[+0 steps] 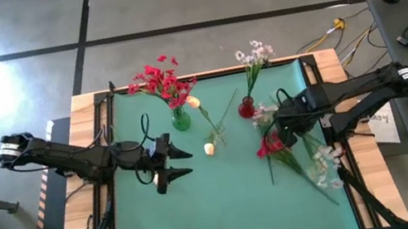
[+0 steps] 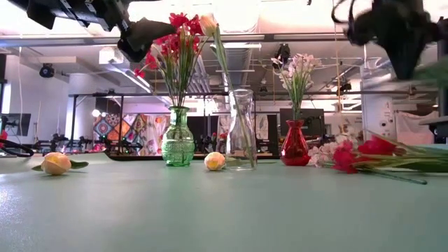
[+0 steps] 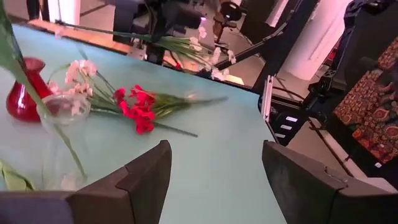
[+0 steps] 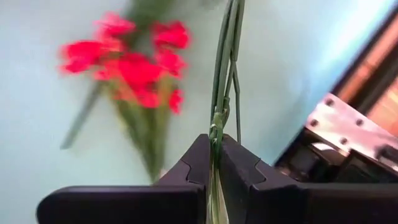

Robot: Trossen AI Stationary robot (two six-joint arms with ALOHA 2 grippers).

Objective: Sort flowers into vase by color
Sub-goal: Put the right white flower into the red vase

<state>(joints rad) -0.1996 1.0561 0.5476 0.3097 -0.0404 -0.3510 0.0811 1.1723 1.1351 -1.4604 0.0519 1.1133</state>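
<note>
Hovering over the worktop [image 1: 229, 211] with its fingers [image 3: 146, 180] spread apart and holding nothing, the left gripper [image 1: 169, 164] is sitting left of a loose rosebud [image 1: 210, 149]. Behind it, the green vase [image 1: 181, 120] is holding red flowers [image 1: 158, 80]; a clear vase [image 2: 241, 129] is standing beside it, then the red vase [image 1: 246, 108] with white sprays [image 1: 254, 53]. At right, the right gripper [image 4: 213, 163] is pinching green stems [image 4: 225, 62] above more red blossoms [image 1: 270, 146] lying on the worktop.
</note>
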